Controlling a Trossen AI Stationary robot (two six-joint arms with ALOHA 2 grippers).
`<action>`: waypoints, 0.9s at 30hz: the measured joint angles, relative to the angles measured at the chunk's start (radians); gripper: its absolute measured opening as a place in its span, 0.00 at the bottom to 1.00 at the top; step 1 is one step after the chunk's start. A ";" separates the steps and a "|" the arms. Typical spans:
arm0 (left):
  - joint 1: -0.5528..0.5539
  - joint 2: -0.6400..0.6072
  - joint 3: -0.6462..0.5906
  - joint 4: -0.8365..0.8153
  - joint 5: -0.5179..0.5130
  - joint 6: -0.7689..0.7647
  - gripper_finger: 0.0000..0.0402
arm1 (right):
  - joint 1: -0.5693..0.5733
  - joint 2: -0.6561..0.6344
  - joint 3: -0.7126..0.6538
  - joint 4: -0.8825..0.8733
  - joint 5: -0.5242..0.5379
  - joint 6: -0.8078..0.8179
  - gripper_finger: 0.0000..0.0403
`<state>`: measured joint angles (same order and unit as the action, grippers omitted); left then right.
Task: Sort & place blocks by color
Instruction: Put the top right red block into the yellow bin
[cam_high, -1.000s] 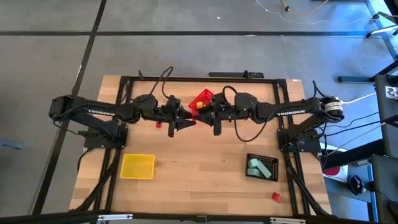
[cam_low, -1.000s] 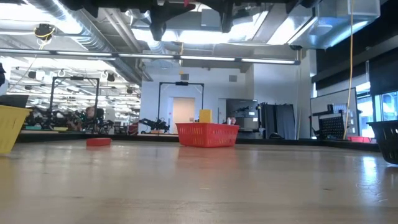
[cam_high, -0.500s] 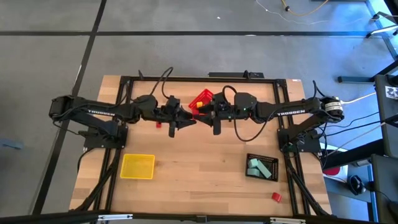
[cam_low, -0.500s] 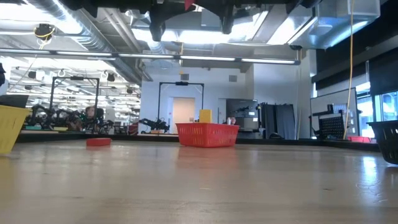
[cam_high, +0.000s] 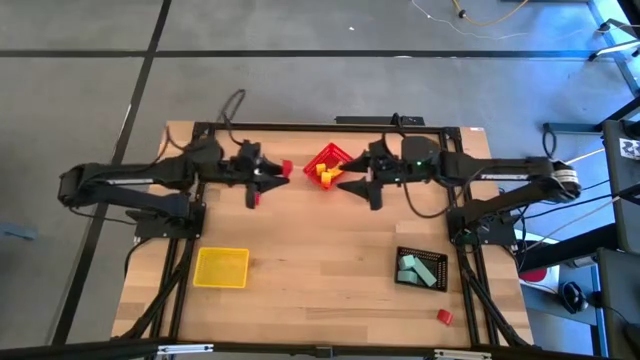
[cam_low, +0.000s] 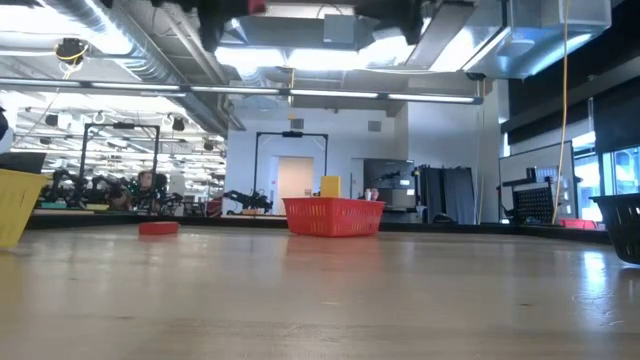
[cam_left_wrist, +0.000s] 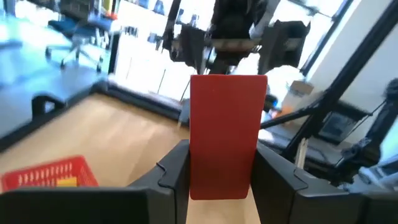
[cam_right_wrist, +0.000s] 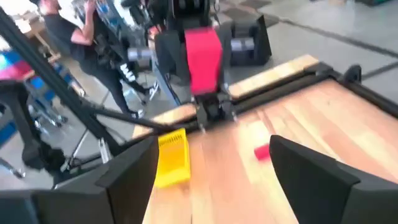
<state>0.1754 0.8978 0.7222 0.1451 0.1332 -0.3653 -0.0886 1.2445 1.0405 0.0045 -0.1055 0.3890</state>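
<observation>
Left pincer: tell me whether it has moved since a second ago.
Yes. In the high view the left pincer, shut on a red block, has pulled back leftward, away from the red bin it was beside before.

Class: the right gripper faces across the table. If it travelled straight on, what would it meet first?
Probably the left gripper and the red block it holds; the right gripper points at them, though depth is unclear.

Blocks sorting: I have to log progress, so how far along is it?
Done: mint blocks lie in the black bin. In hand: the left gripper holds a red block; the right gripper is open. Left: yellow blocks sit in the red bin, the yellow bin holds none, two red blocks lie loose.
</observation>
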 joint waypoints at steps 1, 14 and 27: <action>-0.004 -0.024 -0.010 0.009 0.000 0.001 0.29 | 0.001 -0.013 0.000 -0.021 0.000 -0.003 0.76; -0.098 -0.217 -0.132 0.023 -0.195 -0.043 0.29 | 0.020 -0.063 0.000 -0.076 0.026 -0.007 0.75; -0.150 -0.206 0.011 -0.428 -0.035 -0.188 0.29 | 0.020 -0.063 0.000 -0.079 0.025 -0.005 0.75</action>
<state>0.0254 0.6923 0.7334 -0.2826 0.0978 -0.5533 -0.0688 1.1816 1.0405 -0.0742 -0.0803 0.3836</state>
